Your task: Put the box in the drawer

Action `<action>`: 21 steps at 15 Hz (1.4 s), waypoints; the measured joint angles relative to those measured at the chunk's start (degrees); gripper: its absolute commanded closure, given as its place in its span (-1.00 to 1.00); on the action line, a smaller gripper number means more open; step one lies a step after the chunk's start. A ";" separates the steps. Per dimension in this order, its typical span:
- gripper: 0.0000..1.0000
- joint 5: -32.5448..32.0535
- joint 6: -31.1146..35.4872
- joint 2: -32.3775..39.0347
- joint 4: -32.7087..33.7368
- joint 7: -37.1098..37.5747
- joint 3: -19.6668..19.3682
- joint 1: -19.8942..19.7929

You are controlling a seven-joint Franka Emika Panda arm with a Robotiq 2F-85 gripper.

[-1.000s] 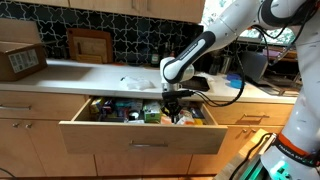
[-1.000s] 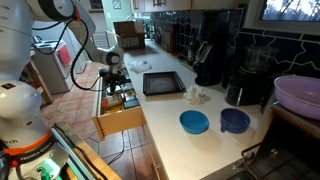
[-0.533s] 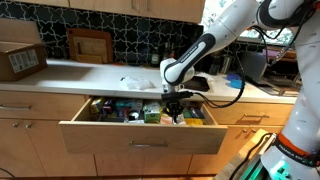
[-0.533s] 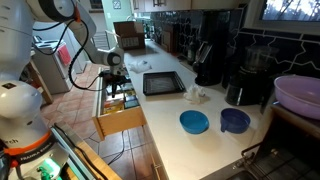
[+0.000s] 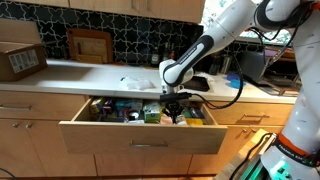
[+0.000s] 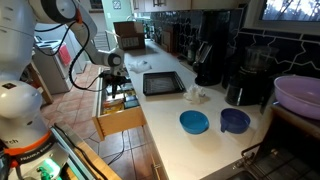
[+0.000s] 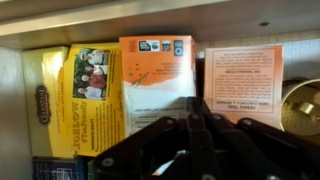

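The drawer [image 5: 140,138] stands pulled open under the counter; it also shows in an exterior view [image 6: 122,122]. My gripper [image 5: 173,108] reaches down into its right part, as the side exterior view [image 6: 115,90] also shows. In the wrist view the gripper [image 7: 193,112] has its jaws together with nothing between them. Just beyond the fingertips an orange and white box [image 7: 155,72] lies flat in the drawer. A yellow box [image 7: 85,92] lies to its left and a pale orange tea box [image 7: 243,82] to its right.
A cardboard box [image 5: 20,60] sits on the counter at the far left. A black tray [image 6: 162,83], two blue bowls [image 6: 194,122], a crumpled white thing [image 6: 196,95] and coffee machines [image 6: 208,62] stand on the counter. A gold round lid [image 7: 303,105] lies at the right edge of the wrist view.
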 measured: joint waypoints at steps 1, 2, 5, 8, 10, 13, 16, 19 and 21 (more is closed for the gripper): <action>1.00 0.00 0.00 -0.42 -0.02 -0.01 0.00 -0.04; 1.00 -0.04 0.00 -1.09 -0.08 -0.23 0.00 -0.10; 0.31 -3.21 -1.05 -4.19 -0.18 -5.63 -0.07 -0.63; -0.13 -5.93 -5.02 -8.57 0.26 -14.99 -0.10 -2.24; -0.43 -6.57 -7.80 -11.96 0.68 -22.54 -0.10 -3.78; -0.87 -6.29 -12.80 -17.12 1.30 -34.39 0.12 -5.76; -1.00 -6.08 -17.29 -22.83 1.17 -44.14 0.59 -6.82; -1.00 -5.90 -18.74 -29.21 -0.35 -49.75 1.59 -6.96; -1.00 -5.93 -18.79 -33.67 -2.11 -51.86 2.77 -6.86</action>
